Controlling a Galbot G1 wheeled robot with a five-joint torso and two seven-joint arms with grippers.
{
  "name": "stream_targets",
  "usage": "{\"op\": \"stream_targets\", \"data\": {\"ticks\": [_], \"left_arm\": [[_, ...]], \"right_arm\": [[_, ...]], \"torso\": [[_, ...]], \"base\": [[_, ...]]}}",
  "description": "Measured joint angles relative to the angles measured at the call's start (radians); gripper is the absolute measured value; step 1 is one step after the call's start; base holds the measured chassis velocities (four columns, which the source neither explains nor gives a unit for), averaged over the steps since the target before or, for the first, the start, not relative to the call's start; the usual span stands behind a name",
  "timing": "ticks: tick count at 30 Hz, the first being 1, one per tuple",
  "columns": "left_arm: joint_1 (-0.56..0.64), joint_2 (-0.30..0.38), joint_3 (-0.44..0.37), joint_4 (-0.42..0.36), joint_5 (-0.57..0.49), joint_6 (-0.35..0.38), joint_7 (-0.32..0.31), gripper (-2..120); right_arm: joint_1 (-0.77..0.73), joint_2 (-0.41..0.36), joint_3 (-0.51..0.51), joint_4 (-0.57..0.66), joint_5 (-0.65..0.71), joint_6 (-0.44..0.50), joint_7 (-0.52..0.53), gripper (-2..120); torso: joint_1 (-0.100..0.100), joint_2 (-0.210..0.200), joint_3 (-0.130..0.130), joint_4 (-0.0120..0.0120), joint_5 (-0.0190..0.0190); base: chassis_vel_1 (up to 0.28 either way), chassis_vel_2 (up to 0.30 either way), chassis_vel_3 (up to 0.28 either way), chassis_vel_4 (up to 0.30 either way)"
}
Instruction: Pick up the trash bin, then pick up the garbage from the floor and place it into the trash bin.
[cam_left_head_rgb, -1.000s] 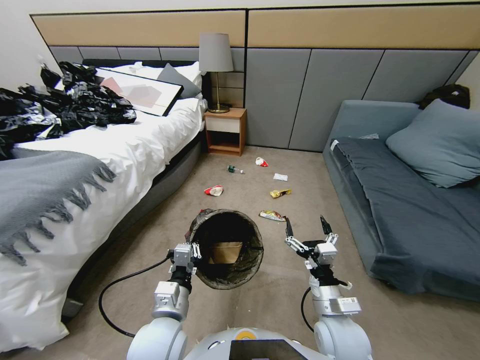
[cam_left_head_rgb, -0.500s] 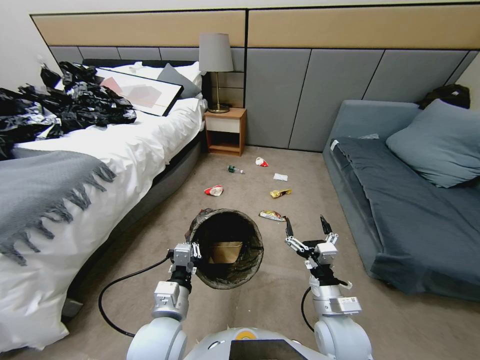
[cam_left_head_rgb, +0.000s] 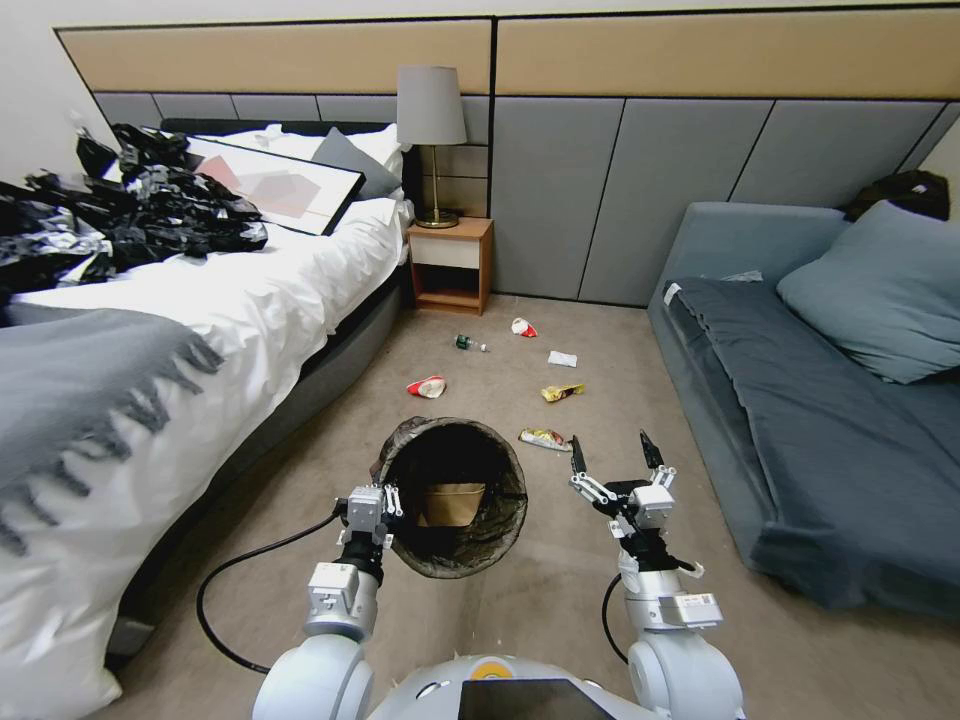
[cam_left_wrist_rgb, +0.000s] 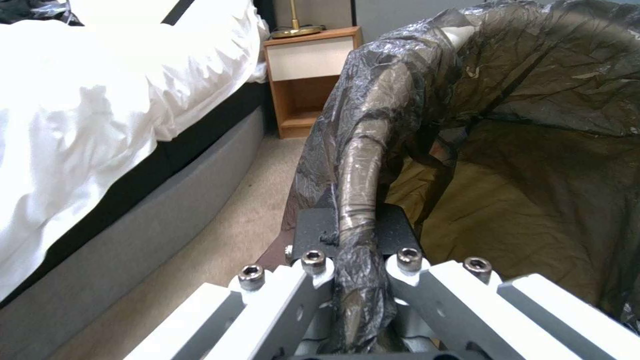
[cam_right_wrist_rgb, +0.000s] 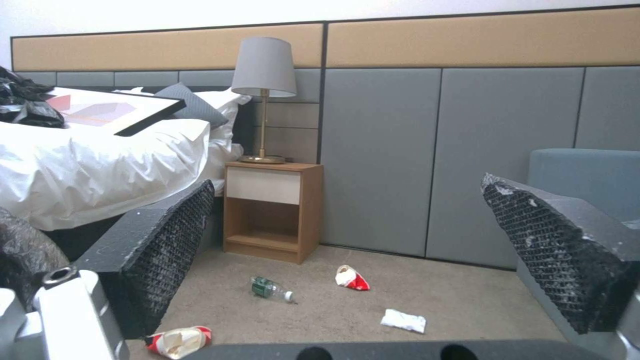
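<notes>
Left gripper (cam_left_head_rgb: 385, 507) stays clamped on the rim of the round black-bag-lined trash bin (cam_left_head_rgb: 455, 497), right gripper (cam_left_head_rgb: 612, 462) spread empty; floor litter slides nearer than a second ago, camera shifting, the yellow snack packet (cam_left_head_rgb: 543, 437) closest.

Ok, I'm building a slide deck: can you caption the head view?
Left gripper holds the lined trash bin by its rim; open right gripper faces litter on the bedroom carpet.
</notes>
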Motion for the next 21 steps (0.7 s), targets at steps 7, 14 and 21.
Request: {"op": "stream_targets", "data": {"ticks": [7,14,21], "left_arm": [[-0.001,0.000,0.000,0.000,0.000,-0.001,0.001,1],[-0.001,-0.001,-0.001,0.002,0.000,-0.002,0.002,1],[-0.001,-0.001,-0.001,0.002,0.001,-0.002,0.002,1]], "right_arm": [[0.001,0.000,-0.001,-0.002,0.000,0.001,-0.001,100],[0.002,0.000,0.000,-0.004,0.001,0.001,-0.002,100],[0.002,0.000,0.000,-0.006,0.001,0.001,-0.002,100]], "torso": [[0.000,0.000,0.000,0.0000,0.0001],[0.000,0.000,0.000,0.0000,0.0002],[0.000,0.000,0.000,0.0000,0.0000]], "base": [[-0.127,0.119,0.110,-0.118],[-0.137,0.150,0.137,-0.138],[-0.148,0.147,0.150,-0.139]]}}
